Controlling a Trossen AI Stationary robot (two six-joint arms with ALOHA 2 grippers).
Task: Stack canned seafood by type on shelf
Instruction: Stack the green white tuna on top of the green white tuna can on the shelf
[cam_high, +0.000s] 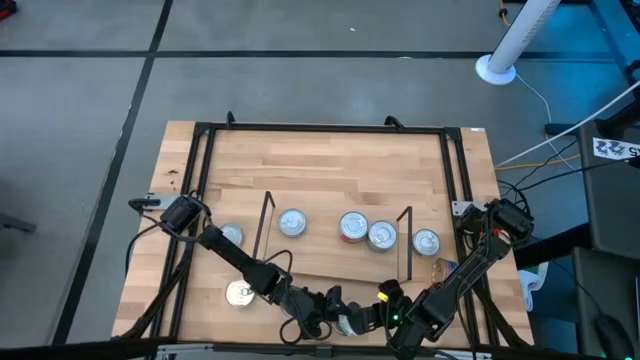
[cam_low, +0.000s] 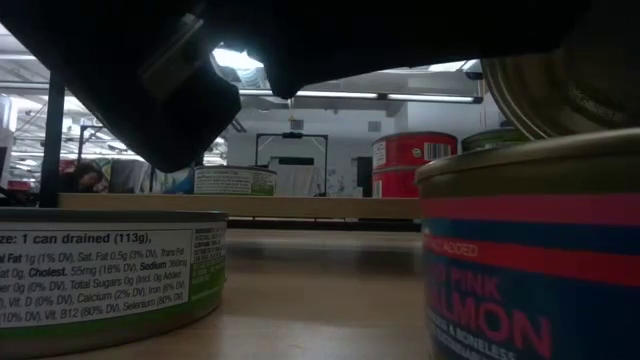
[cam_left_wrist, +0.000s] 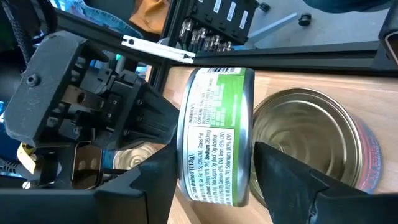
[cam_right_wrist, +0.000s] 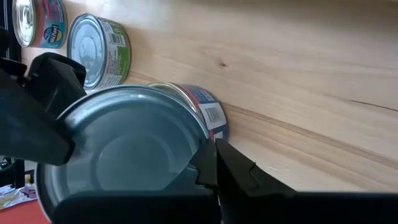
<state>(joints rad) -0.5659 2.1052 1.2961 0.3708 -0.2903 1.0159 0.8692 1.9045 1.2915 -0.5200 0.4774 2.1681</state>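
Green-label tin (cam_left_wrist: 217, 134), pink-blue salmon tin (cam_low: 530, 260)

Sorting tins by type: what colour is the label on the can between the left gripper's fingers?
Green and white, on the can; the left wrist view shows it best.

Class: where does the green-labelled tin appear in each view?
High view: green-labelled tin, bottom centre, mostly hidden.
Low view: lower left.
Left wrist view: centre.
Right wrist view: upper left.
Landmark in the three close views: pink salmon tin beside it.

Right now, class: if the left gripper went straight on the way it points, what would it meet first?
Probably the green-labelled tin between the left gripper's fingers; beyond it, the right gripper.
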